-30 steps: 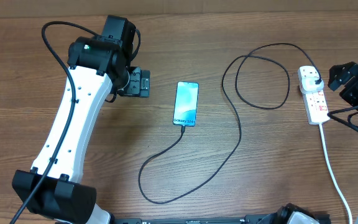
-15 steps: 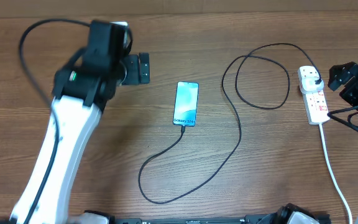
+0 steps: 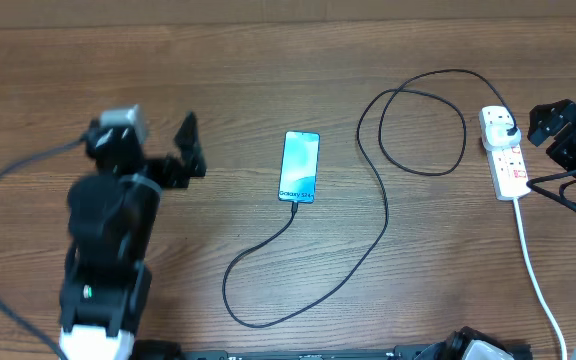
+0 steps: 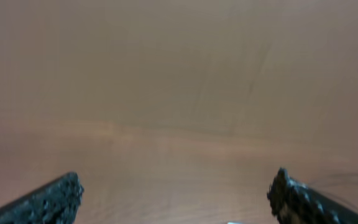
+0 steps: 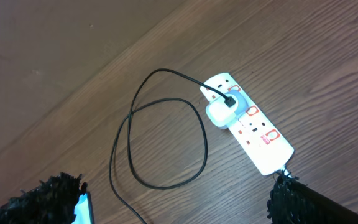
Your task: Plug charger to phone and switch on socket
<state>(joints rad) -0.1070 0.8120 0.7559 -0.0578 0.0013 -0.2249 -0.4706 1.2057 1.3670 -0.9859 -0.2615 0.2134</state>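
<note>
The phone (image 3: 300, 166) lies face up mid-table with its cyan screen lit. The thin black charger cable (image 3: 383, 205) meets the phone's near end, loops across the table and ends at an adapter plugged into the white socket strip (image 3: 509, 170). My left gripper (image 3: 187, 152) is open and empty, left of the phone; its wrist view shows only blurred wood between the fingers (image 4: 176, 199). My right gripper (image 3: 543, 124) hovers just right of the strip, open and empty (image 5: 173, 193). The right wrist view shows the strip (image 5: 260, 134), the cable loop (image 5: 166, 143) and a phone corner (image 5: 83, 208).
The strip's thicker white cord (image 3: 536, 270) runs toward the table's front right. A white adapter (image 5: 219, 112) sits in the strip's outlet with the cable's black end in it. Red switch marks (image 5: 269, 138) show on the strip. The cable's slack loops lie on the wood.
My left arm has swung back toward the front left, and its gripper has moved from the phone's upper left to further left and higher. The right arm, phone and cable have not moved.
</note>
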